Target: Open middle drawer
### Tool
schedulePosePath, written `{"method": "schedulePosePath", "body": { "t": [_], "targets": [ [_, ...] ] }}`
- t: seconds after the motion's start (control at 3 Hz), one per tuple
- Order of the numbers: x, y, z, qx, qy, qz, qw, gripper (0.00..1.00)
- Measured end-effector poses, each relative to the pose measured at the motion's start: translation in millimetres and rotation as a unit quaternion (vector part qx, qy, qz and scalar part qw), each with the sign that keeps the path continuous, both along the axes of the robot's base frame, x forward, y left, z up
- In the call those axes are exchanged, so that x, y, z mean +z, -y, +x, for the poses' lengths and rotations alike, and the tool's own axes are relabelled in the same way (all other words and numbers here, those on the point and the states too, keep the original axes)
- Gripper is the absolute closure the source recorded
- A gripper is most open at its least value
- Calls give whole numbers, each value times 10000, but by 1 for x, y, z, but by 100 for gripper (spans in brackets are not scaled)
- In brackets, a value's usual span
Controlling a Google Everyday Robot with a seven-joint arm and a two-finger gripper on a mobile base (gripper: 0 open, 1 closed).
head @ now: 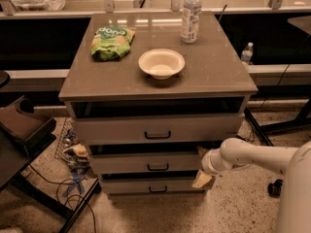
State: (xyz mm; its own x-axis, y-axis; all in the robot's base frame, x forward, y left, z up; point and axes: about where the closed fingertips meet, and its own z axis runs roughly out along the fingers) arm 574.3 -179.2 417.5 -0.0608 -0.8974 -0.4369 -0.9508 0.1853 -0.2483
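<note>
The grey cabinet (160, 76) has three drawers stacked one above the other. The middle drawer (121, 163) has a flat grey front and a small black bar handle (158, 167) at its centre, with a dark gap above its front. My gripper (200, 165) is at the right end of that drawer front, well right of the handle. Its two beige fingertips (201, 180) stand apart, one above the other, and hold nothing. My white arm (257, 157) comes in from the right.
On the cabinet top are a white bowl (161, 63), a green snack bag (112, 36) and a water bottle (191, 14). The top drawer (112, 129) is taller-fronted, the bottom drawer (126, 186) slim. A dark chair (22, 125) and cables (73, 178) lie at the left.
</note>
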Motion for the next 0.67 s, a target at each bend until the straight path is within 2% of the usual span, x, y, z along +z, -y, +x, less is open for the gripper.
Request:
{"method": "schedulePosePath", "body": {
  "t": [0.67],
  "targets": [
    [-2,-3,-1,24,-17,10,10000,62]
  ]
}}
